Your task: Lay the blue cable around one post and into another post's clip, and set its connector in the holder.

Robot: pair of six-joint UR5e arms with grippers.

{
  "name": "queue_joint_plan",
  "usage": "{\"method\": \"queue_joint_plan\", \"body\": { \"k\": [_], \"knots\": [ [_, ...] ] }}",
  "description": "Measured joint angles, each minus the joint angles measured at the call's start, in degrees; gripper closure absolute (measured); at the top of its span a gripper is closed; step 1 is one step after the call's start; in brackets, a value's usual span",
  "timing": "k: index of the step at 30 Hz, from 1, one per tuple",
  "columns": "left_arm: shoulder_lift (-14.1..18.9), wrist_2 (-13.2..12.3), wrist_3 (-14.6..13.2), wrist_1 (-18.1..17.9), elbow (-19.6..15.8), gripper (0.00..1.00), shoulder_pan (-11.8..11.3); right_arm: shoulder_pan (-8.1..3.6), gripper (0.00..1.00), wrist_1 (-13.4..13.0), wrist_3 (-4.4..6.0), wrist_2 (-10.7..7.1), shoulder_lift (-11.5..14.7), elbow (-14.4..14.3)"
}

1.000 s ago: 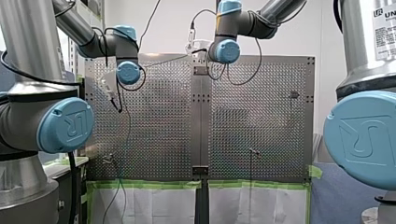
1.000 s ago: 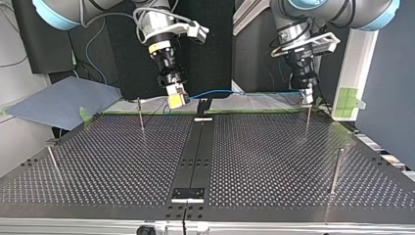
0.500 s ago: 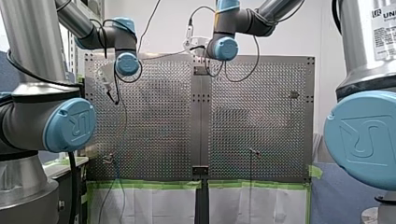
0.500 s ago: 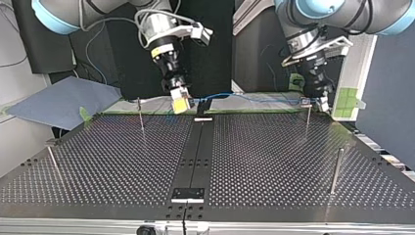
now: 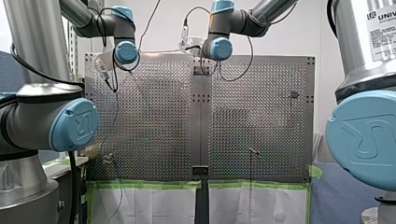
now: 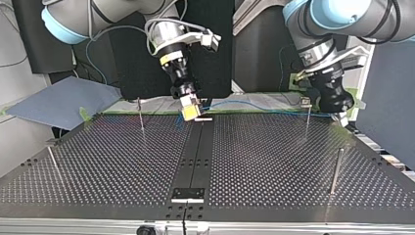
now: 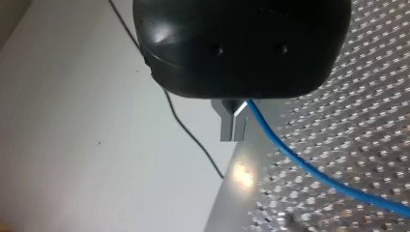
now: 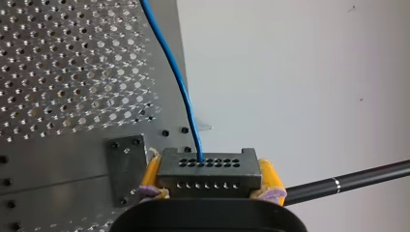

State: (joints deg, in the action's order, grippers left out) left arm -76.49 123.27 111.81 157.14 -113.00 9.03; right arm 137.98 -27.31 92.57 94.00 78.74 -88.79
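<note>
The blue cable (image 6: pixel 264 106) stretches across the far edge of the table. Its dark connector block (image 8: pixel 208 169) sits between the yellow pads of my right gripper (image 6: pixel 191 112), which is shut on it just above the far end of the black centre strip (image 6: pixel 195 156). A small dark holder plate (image 8: pixel 126 166) lies right beside the connector. My left gripper (image 6: pixel 342 117) is at the top view's right, just beyond the clip post (image 6: pixel 307 115). Its metal fingers (image 7: pixel 227 126) are shut, and the cable (image 7: pixel 300 162) runs out from between them.
Thin posts stand on the perforated table: one far left (image 6: pixel 140 115), one near left (image 6: pixel 53 161) and a thicker one near right (image 6: pixel 336 169) in the top view. A second plate (image 6: pixel 187 194) sits at the strip's near end. Blue cloth (image 6: pixel 63 100) lies beyond the table's left corner.
In the top view my left gripper swung rightward and nearer, past the clip post, pulling the cable along. My right gripper came down and rightward with the connector to the strip's far end.
</note>
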Motion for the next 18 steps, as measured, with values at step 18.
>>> {"method": "queue_joint_plan", "body": {
  "k": [18],
  "knots": [
    [-0.05,-5.54,3.24,3.25,7.68,0.85,-7.72,0.38,1.0,1.99,0.49,-0.19,-0.49,4.4]
  ]
}}
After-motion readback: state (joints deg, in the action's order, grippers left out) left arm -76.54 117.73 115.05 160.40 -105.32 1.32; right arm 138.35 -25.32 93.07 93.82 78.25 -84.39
